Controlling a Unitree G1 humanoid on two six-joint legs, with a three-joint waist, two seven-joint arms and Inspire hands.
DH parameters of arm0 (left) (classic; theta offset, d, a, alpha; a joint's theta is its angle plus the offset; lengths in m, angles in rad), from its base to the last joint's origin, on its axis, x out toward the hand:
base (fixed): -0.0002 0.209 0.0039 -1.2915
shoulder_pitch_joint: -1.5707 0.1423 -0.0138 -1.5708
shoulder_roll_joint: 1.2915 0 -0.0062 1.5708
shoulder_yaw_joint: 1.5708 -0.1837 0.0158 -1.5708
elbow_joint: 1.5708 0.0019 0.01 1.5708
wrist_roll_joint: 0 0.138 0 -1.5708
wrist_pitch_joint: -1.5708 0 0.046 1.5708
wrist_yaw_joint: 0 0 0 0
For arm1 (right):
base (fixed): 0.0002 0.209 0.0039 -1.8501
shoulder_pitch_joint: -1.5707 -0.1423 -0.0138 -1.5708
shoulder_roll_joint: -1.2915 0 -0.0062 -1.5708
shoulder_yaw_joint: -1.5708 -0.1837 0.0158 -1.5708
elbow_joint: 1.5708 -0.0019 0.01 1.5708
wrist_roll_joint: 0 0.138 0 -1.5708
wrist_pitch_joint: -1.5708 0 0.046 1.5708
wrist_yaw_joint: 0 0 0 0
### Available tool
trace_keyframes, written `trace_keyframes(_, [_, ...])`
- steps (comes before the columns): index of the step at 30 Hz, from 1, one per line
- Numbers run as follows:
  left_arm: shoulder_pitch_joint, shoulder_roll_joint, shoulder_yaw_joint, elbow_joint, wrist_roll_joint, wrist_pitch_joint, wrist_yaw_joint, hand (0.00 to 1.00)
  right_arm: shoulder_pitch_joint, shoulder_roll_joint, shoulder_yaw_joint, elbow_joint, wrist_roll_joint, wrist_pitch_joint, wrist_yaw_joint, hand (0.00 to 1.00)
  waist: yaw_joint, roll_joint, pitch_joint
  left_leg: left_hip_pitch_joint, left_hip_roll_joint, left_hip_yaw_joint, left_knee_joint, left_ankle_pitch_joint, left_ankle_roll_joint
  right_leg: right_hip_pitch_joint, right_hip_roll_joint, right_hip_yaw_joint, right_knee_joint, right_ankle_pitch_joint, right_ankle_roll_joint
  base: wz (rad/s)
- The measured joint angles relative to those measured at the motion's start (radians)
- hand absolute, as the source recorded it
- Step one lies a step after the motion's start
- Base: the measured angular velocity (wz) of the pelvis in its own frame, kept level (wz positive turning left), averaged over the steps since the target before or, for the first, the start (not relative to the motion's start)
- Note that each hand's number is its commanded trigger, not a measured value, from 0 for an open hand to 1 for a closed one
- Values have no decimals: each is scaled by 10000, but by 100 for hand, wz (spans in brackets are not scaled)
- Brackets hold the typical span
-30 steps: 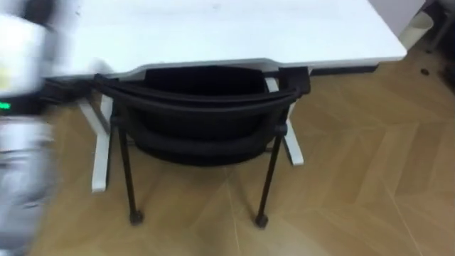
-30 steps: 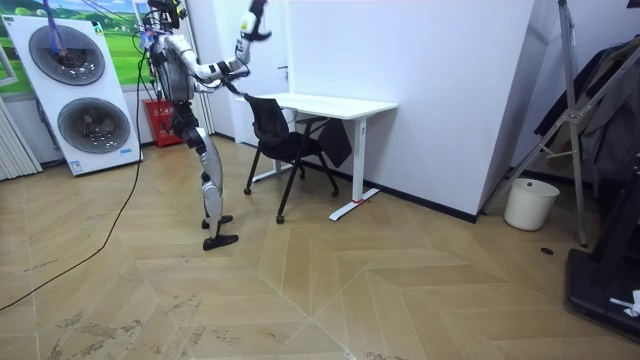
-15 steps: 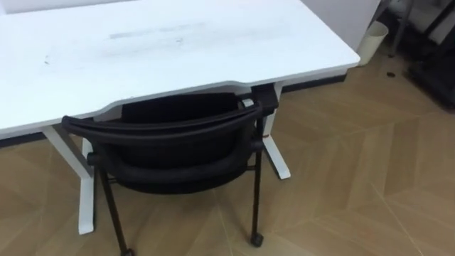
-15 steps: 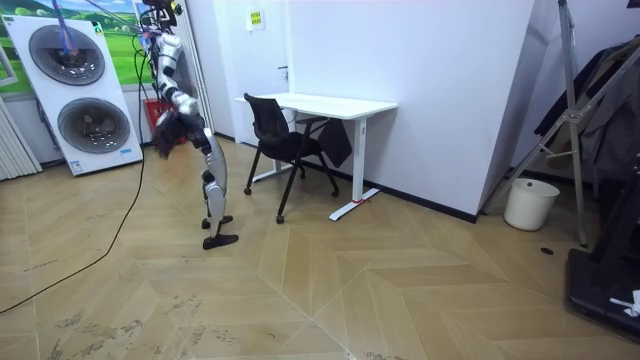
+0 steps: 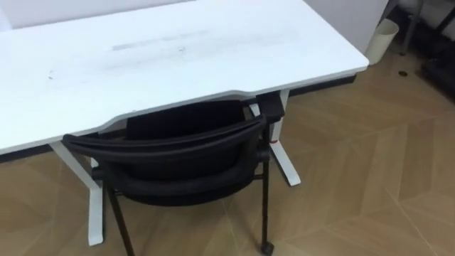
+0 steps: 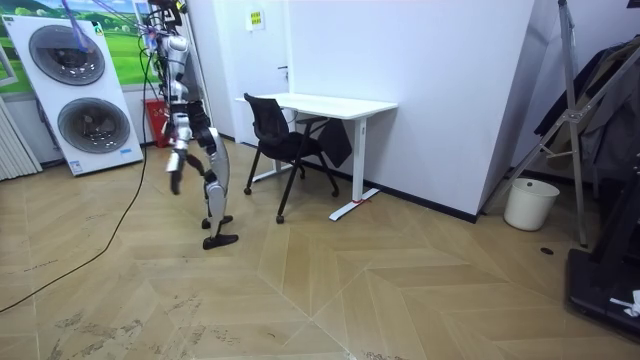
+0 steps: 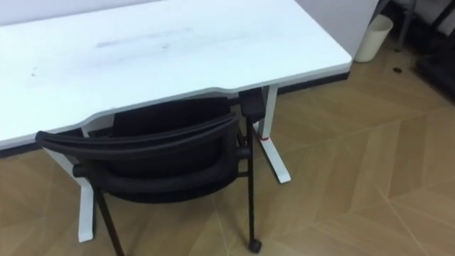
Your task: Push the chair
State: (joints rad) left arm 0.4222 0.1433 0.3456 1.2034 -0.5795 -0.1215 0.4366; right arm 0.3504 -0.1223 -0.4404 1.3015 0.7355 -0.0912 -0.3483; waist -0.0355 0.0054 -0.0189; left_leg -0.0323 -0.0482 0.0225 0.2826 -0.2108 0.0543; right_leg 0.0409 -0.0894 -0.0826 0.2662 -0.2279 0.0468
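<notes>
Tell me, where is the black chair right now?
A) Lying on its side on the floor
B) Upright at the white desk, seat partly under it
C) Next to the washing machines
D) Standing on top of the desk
B: the chair stands upright on the wooden floor with its seat reaching under the front edge of the desk, its backrest towards the robot.
</notes>
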Motion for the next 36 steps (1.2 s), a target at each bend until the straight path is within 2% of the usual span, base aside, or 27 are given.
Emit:
trace_keyframes(2, [-48,-58,-661,450,531,431,-1047,0,-516,-19,566,91,-177,270,589,0,5,24,14,159,14,-81,-59,-7,-14,264,59,-6,-270,54,-35,5])
trace_keyframes(5, [-397,-162,-1171,462,1253,1020,-1903,0,-996,-16,1186,54,-326,557,1264,0,1,48,35,179,-4,-136,-112,13,-30,309,52,-66,-318,52,-31,8])
trace_keyframes(8, [-904,-164,-1558,454,1762,1376,-2383,0,-1254,22,1591,-151,-331,802,1979,0,-15,49,41,185,-8,-173,-195,58,8,316,61,-90,-386,55,-32,1])
trace_keyframes(11, [-1462,-192,-1629,404,1990,1525,-2752,0,-1403,75,1941,-139,-308,966,2466,0,-67,37,69,270,0,-132,-286,63,-1,405,72,-112,-477,61,-43,-3])
trace_keyframes(12, [-1544,-198,-1629,349,1991,1564,-2802,0,-1421,104,1987,-139,-280,1006,2534,0,-91,28,77,285,1,-132,-316,63,-2,424,73,-120,-484,61,-43,0])
trace_keyframes(14, [-1765,-222,-1704,99,1989,1580,-3012,0,-1508,221,2252,-134,-144,1176,2818,0,-121,-32,182,379,-4,-80,-465,65,-4,441,74,-83,-540,56,-48,-7])
trace_keyframes(17, [-1980,-236,-2112,-31,1993,1583,-3228,0,-1542,302,2585,-138,-174,1409,3148,0,-147,-105,225,422,-10,-27,-609,63,-3,418,77,-53,-632,57,-47,-6])
trace_keyframes(21, [-2068,-255,-2376,-72,1989,1574,-3430,0,-1538,331,2784,-156,-220,1486,3414,0,-151,-177,246,452,-26,42,-704,55,-14,380,122,-99,-623,62,-43,-5])
trace_keyframes(22, [-2081,-238,-2499,-78,1996,1564,-3432,0,-1542,325,2908,-182,-267,1486,3428,0,-156,-156,235,446,-14,46,-720,52,-19,313,135,-103,-613,63,-46,-3])
trace_keyframes(24, [-2155,-261,-2546,-91,1992,1566,-3445,0,-1544,321,3013,-185,-348,1482,3480,0,-159,-137,264,443,-4,100,-778,56,-24,273,138,-96,-623,63,-46,-3])
trace_keyframes(29, [-2221,-291,-3083,-168,1776,1531,-3576,0,-1582,156,3121,-195,-365,1472,3614,0,-139,57,287,530,10,177,-856,55,-24,282,150,-23,-623,63,-46,-5])
trace_keyframes(36, [-2226,-290,-3136,-170,1779,1422,-3901,0,-1611,151,3135,-222,-388,1448,3720,0,-163,126,291,566,23,237,-859,56,-25,284,151,-15,-608,64,-46,-5])
